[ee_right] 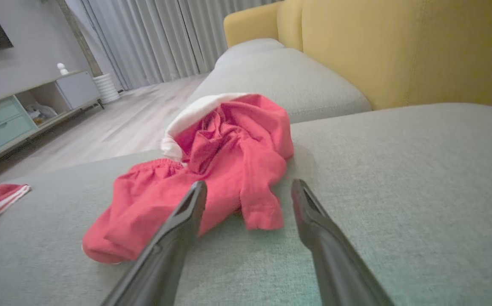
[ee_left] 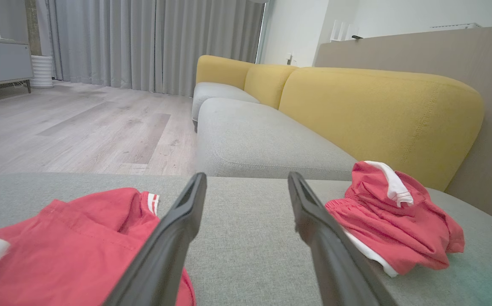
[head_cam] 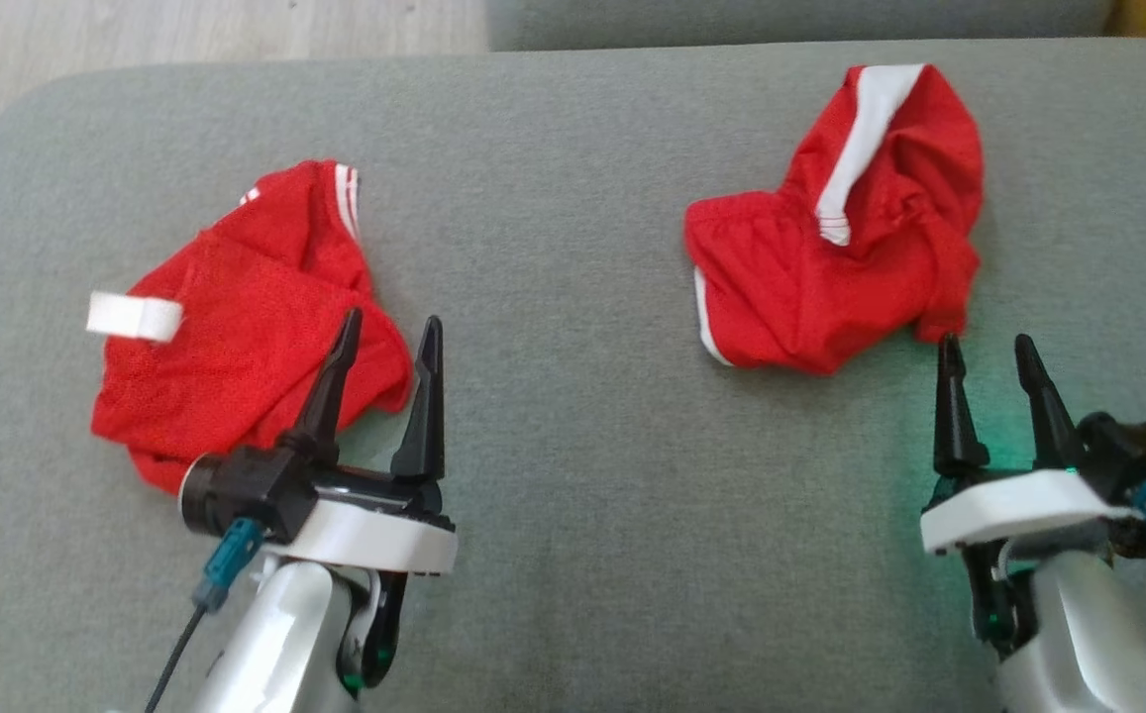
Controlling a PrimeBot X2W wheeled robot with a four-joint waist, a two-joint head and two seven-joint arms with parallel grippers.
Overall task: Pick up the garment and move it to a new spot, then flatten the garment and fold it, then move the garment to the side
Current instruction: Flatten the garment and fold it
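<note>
On left red garment (head_cam: 226, 337), white label (head_cam: 134, 317)

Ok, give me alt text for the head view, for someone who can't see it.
Two crumpled red garments lie apart on a grey cushion: the left garment, the right garment. Near each, an arm's jaws stand open, empty.

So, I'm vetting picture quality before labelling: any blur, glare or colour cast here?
Head view: soft overall, green glow on the cushion by the right pincer. Left wrist view: fingers blurred, greenish tint lower right. Right wrist view: dimmer, fingers soft, red garment clear.
</note>
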